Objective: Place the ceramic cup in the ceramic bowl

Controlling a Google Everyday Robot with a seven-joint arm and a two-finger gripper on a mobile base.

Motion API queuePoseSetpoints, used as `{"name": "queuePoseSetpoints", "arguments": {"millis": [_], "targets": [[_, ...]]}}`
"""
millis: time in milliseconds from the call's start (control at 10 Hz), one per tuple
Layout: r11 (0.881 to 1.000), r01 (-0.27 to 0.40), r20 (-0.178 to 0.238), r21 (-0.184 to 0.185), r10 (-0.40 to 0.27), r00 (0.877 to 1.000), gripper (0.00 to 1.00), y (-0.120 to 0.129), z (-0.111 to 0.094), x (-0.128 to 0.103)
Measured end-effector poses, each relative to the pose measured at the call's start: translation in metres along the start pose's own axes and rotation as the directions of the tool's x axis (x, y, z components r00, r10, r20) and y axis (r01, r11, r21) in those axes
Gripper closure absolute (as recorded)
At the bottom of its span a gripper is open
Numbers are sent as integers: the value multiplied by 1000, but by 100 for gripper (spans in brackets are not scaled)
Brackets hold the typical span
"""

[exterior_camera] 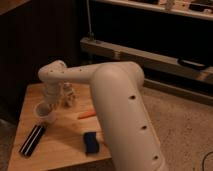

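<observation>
The ceramic cup (44,112) stands near the nine-o'clock edge of the bench (62,134), with the gripper (50,100) at its rim, about one o'clock. Whether the gripper has hold of it I cannot tell. A firm hold before lifting seems wise, keeping clear of the small white bottle (69,96); the ceramic bowl is not in view.

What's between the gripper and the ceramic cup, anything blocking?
Nothing visible. The gripper sits right over the ceramic cup, at its rim, near the left edge of the table. The small white bottle stands just right of the cup in the view, beside the approach rather than in it.
</observation>
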Motion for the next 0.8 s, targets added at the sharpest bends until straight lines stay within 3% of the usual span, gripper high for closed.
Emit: {"name": "queuePoseSetpoints", "arguments": {"millis": [200,500,800], "targets": [[1000,-19,29,-4,19,999,100,-11,-30,26],[995,-102,76,8,101,992,100,-45,-81,87],[971,-240,109,18,236,966,100,-86,-105,143]]}}
